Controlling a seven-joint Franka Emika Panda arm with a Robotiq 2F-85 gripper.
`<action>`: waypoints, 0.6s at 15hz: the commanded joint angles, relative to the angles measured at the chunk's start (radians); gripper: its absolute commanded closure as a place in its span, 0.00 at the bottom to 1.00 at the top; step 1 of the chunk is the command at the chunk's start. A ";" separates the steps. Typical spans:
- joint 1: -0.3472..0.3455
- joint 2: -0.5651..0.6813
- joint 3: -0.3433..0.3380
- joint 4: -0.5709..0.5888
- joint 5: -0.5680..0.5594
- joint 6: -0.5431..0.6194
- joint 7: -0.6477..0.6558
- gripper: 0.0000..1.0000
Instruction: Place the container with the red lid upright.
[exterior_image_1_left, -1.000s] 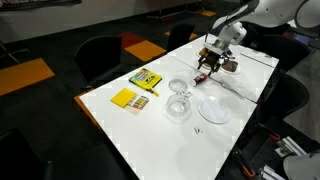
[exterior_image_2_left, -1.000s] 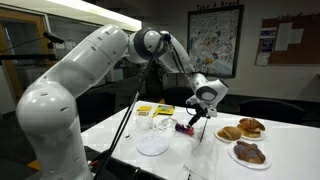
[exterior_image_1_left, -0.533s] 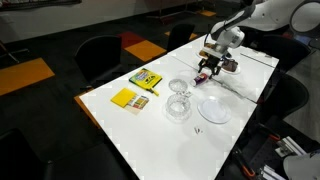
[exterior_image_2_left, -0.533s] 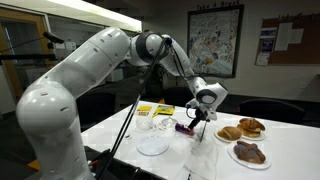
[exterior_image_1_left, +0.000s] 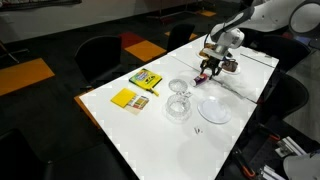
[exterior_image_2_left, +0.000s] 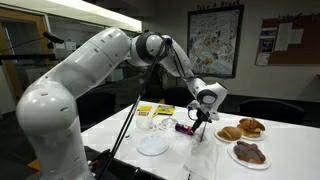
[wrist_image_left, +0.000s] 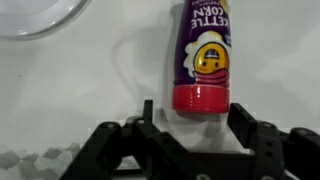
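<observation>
The container with the red lid (wrist_image_left: 203, 55) lies on its side on the white table (wrist_image_left: 70, 90). It is a slim bottle with a purple label, and its red lid points toward my gripper. My gripper (wrist_image_left: 195, 120) is open, with one finger on each side of the lid, not touching it. In both exterior views the gripper (exterior_image_1_left: 207, 69) (exterior_image_2_left: 196, 118) hangs low over the bottle (exterior_image_2_left: 183, 127) near the far end of the table.
Two clear glass bowls (exterior_image_1_left: 179, 88) (exterior_image_1_left: 178, 107) and a white plate (exterior_image_1_left: 213, 109) stand beside the bottle. Yellow packets (exterior_image_1_left: 146, 79) (exterior_image_1_left: 129, 98) lie farther off. Plates of pastries (exterior_image_2_left: 242, 128) (exterior_image_2_left: 248, 152) stand near the table's edge. The white plate's rim (wrist_image_left: 35, 15) shows in the wrist view.
My gripper has come down slightly toward the bottle. The bottle has not moved.
</observation>
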 joint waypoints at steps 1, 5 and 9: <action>0.027 0.007 0.011 -0.036 -0.034 0.078 0.000 0.25; 0.046 0.018 0.028 -0.053 -0.036 0.145 -0.005 0.00; 0.078 0.004 0.033 -0.086 -0.040 0.216 0.001 0.00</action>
